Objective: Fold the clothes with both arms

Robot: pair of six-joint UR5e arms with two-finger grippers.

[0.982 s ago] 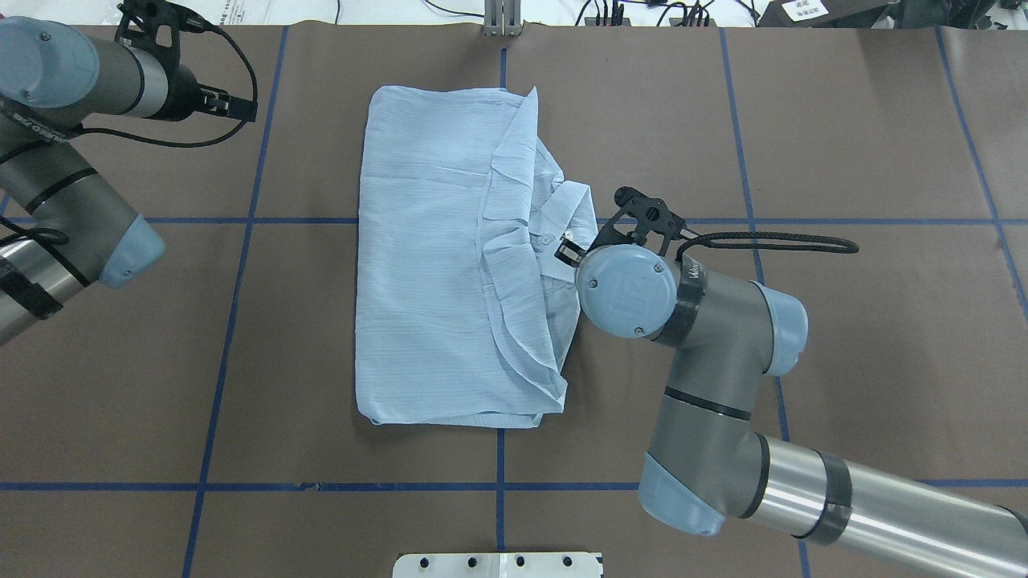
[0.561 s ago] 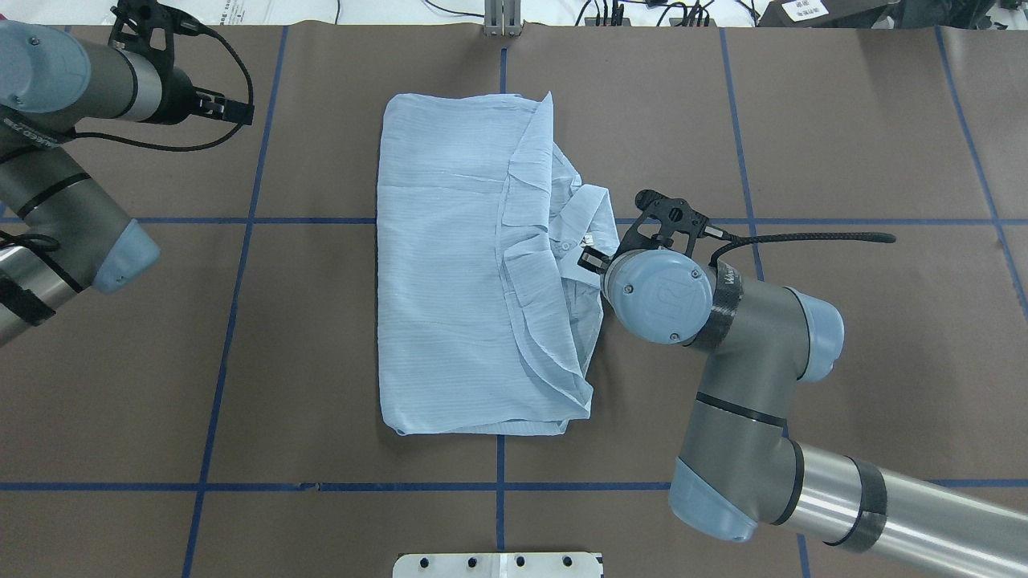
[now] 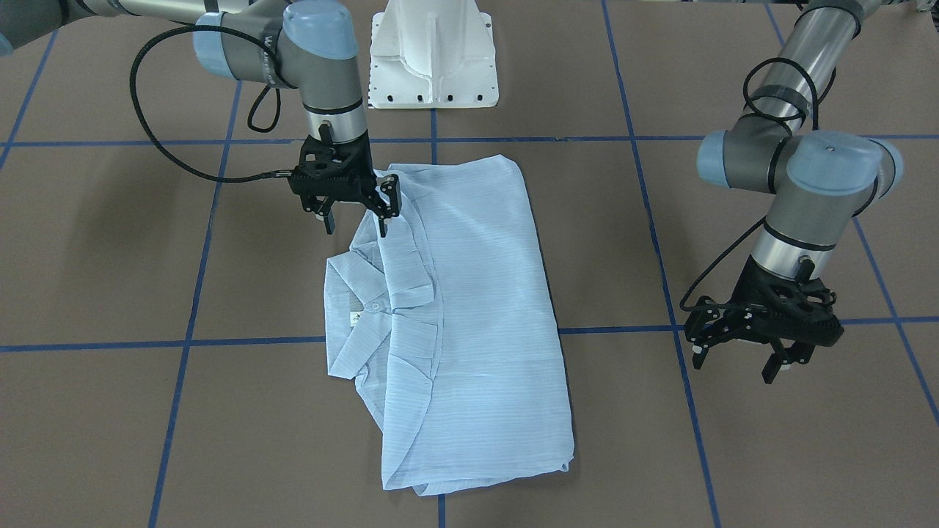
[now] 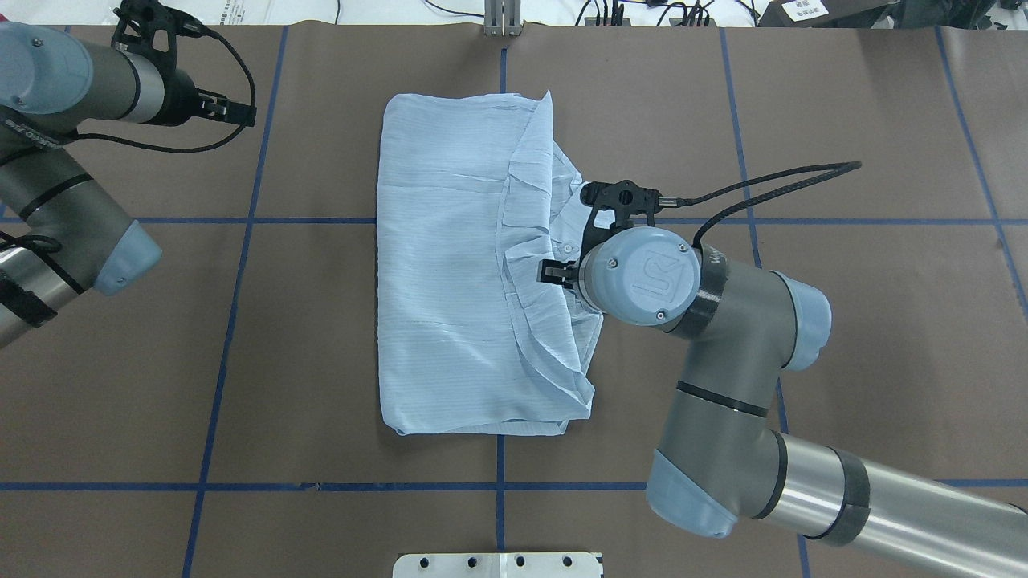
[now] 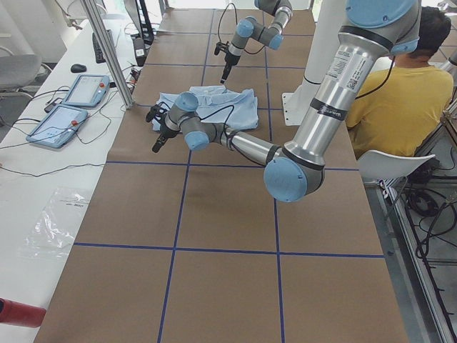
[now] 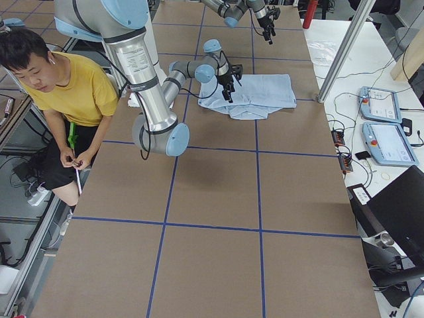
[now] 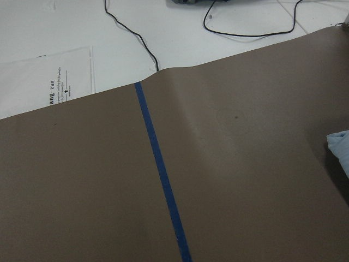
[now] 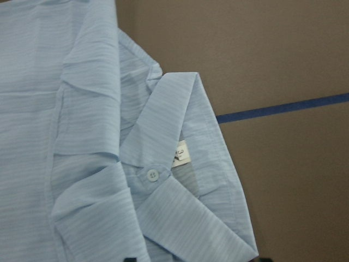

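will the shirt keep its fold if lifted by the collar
Probably not: the shirt looks thin and wrinkled, so it should droop and unfold. Pushed, the loose layers by the collar may bunch rather than slide.

The shirt (image 4: 450,265) lies folded in the middle of the table (image 4: 867,337), across the crossing of two tape lines. Its collar (image 3: 352,290) sticks out from the folded body, at the edge toward the robot's right. The right gripper (image 3: 357,218) stands over that same edge, just beside the collar on the side nearer the base (image 3: 433,66). One of its fingers is above the cloth and the other above bare table. The left gripper (image 3: 733,367) is well apart from the shirt, out on the robot's left toward the table's far side. The base stands at the robot's edge of the table, in line with the shirt. A person (image 6: 66,86) sits behind that edge, to the robot's right of the base. Two tablets (image 5: 87,89) lie on a bench (image 5: 28,186) beyond the far edge.
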